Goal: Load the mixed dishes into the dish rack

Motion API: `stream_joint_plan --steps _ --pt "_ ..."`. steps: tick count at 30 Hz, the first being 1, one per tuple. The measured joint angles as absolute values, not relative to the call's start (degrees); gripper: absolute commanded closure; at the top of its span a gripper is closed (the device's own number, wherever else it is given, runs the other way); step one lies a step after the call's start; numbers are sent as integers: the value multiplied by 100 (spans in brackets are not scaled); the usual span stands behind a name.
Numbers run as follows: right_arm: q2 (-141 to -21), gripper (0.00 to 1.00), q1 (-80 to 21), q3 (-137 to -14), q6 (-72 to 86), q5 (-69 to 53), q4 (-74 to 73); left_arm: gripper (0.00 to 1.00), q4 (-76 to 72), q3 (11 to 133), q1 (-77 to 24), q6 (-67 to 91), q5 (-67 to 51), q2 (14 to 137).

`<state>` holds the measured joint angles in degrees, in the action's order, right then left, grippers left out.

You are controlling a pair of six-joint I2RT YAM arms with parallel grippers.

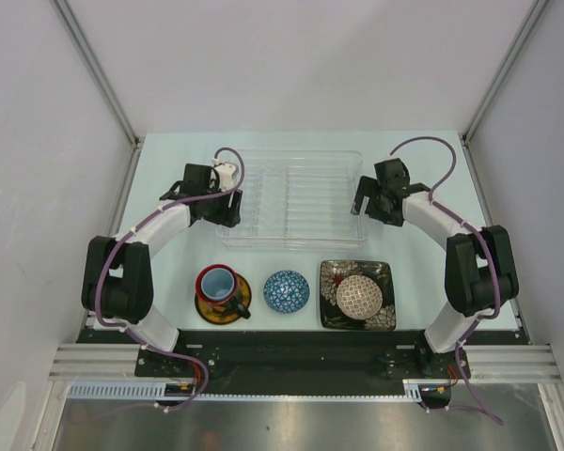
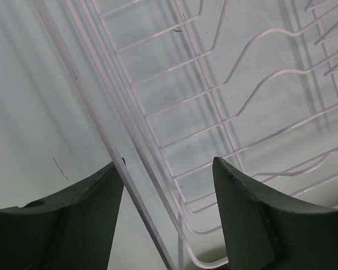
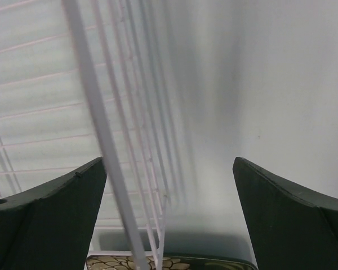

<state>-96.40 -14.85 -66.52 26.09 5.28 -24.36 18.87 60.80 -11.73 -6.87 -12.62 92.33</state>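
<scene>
Nearest the arm bases, lined up in a row on the table point(image 1: 291, 258): red mug point(image 1: 218, 282) standing on the yellow saucer point(image 1: 207, 310), then the small blue bowl point(image 1: 286, 291) just beside it, then the beige netted bowl point(image 1: 359, 296) resting on the black square plate point(image 1: 334, 274). All five accounted for there, well short of the rack and touched by neither arm.

Farther back, at the rack's left edge: left gripper point(image 2: 166, 162), fingers parted about halfway, grasping nothing. Straddles the clear tray's rim and the outer wires in its wrist view, with the rim close against the left finger; impossible to say whether actually touching.

At the rack's right edge: right gripper point(image 3: 169, 160), spread wide and likewise holding nothing. Looks down along the rack's side wires, with a strip of the black plate just showing at the bottom of that view.

Beyond the dishes, across the middle of the table: white wire dish rack point(image 1: 291, 202) on its clear tray point(image 1: 348, 162), prongs bare, not one dish inside.

Judged from this: barely begun. Nothing loaded; all five pieces left to lift and place. Probably two unstackings needed along the way, mug from saucer and bowl from plate.
</scene>
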Motion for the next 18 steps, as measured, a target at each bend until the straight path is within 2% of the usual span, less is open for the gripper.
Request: stream_joint_plan --steps 9,16,18 --pt "-9445 0 -1599 -7166 2364 427 -2526 32 1938 6270 -1173 -548 -1280 9185" --pt "-10001 0 -1341 -7924 2270 344 -2620 32 1957 6270 -1175 -495 -1278 9177" --pt "-10062 0 -1356 -7942 2239 460 -2698 29 2032 6281 -1175 -499 -1262 9146"
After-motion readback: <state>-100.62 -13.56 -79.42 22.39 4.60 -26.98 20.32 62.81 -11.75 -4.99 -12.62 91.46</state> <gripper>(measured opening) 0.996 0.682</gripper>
